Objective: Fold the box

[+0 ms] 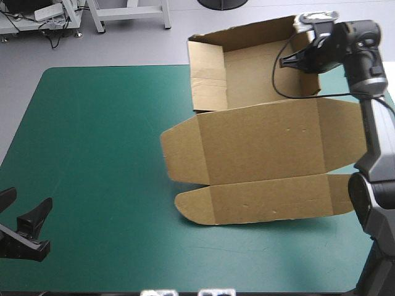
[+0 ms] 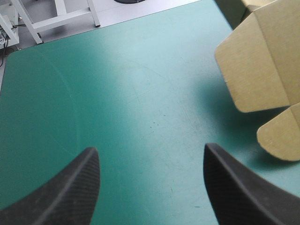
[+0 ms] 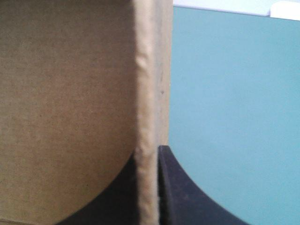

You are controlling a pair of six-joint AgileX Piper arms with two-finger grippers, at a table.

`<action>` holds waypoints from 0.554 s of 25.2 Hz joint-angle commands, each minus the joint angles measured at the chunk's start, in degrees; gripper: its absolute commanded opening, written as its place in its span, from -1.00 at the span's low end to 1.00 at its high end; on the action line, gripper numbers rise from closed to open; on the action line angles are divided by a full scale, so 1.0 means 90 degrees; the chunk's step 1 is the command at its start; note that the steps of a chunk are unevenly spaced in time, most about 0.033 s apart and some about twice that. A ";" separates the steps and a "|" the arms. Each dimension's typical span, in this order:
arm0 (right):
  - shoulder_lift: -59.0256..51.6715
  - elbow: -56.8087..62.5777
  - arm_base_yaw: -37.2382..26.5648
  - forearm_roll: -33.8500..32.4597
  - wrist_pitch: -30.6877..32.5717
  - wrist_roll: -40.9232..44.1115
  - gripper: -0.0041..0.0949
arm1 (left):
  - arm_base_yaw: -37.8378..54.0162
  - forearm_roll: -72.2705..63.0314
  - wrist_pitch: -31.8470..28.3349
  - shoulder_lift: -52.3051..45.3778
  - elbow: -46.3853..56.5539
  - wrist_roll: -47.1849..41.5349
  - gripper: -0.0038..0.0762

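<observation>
The brown box (image 1: 259,123) is held up over the table's far right as an open tray, walls raised, its lid and flaps hanging down toward the near edge. My right gripper (image 1: 295,60) is at the tray's right wall, shut on the box. In the right wrist view the wall's edge (image 3: 149,117) runs between my two black fingers (image 3: 183,192), all but closed on it. My left gripper (image 1: 21,216) rests at the near left corner of the table, open and holding nothing. The left wrist view shows its fingers (image 2: 61,192) wide apart over bare teal-green cover, the lid's flaps (image 2: 262,70) ahead to one side.
The teal-green cover (image 1: 105,154) lies bare between the left gripper and the box. White table legs (image 1: 129,12) and a grey floor lie beyond the far edge. The box's far wall reaches past the table's far edge.
</observation>
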 commanded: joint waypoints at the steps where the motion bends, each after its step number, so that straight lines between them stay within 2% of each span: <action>1: -0.0888 -0.0054 -0.0682 -0.0322 0.0049 -0.0096 -0.92 | -0.0035 0.0012 0.0201 0.0074 -0.0115 -0.0024 0.23; 6: -0.1572 0.1519 -0.2039 -0.0380 0.0038 -0.0155 -0.92 | -0.0035 0.0012 0.0200 0.0074 -0.0115 -0.0024 0.23; 8: -0.1741 0.2545 -0.2692 0.0043 0.0038 -0.0183 -0.92 | -0.0035 -0.0002 0.0200 0.0074 -0.0115 -0.0024 0.23; 11: -0.1783 0.3454 -0.3111 0.0290 0.0006 -0.0424 -0.92 | -0.0035 -0.0002 0.0200 0.0074 -0.0115 -0.0024 0.23; 14: -0.1783 0.4561 -0.3331 0.0275 -0.0394 -0.0652 -0.92 | -0.0035 -0.0002 0.0188 0.0074 -0.0115 -0.0024 0.23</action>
